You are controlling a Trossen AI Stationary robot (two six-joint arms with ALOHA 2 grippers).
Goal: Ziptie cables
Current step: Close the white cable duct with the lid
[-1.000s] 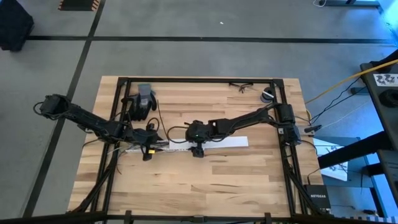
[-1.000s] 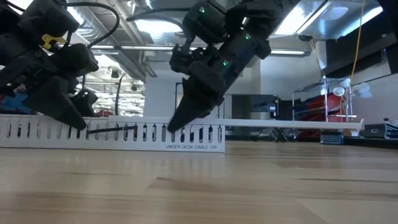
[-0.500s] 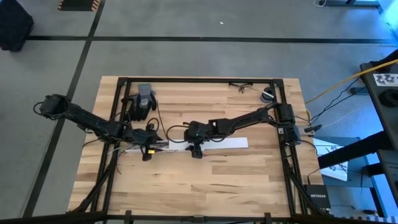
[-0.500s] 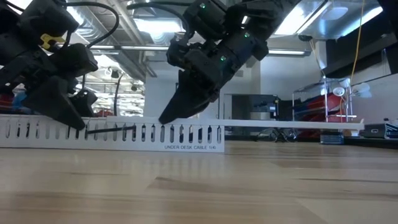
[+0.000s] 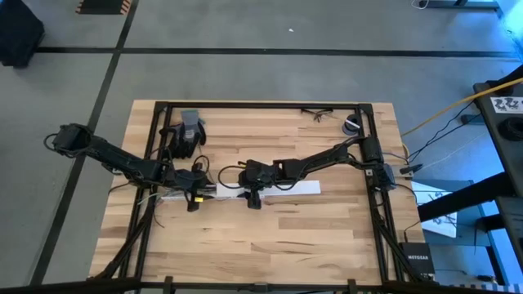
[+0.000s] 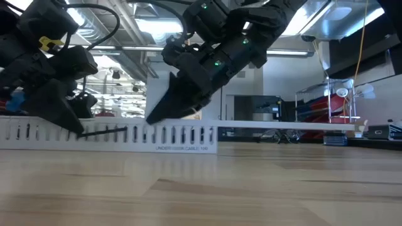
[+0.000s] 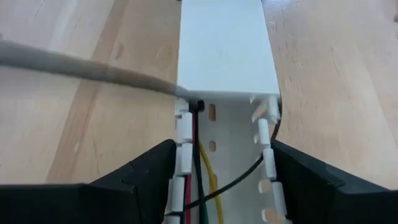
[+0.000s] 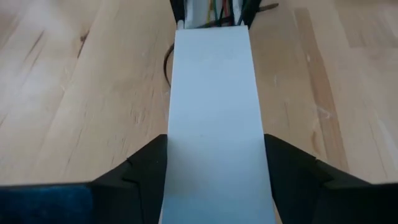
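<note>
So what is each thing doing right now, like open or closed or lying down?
White channel: lying flat, cover partly slid on, one end uncovered.
Cables: lying inside the channel's uncovered end.
Left gripper: closed on the channel, a finger on each side.
Right gripper: fingers on either side of the cover.
Glove: lying on the table.
</note>
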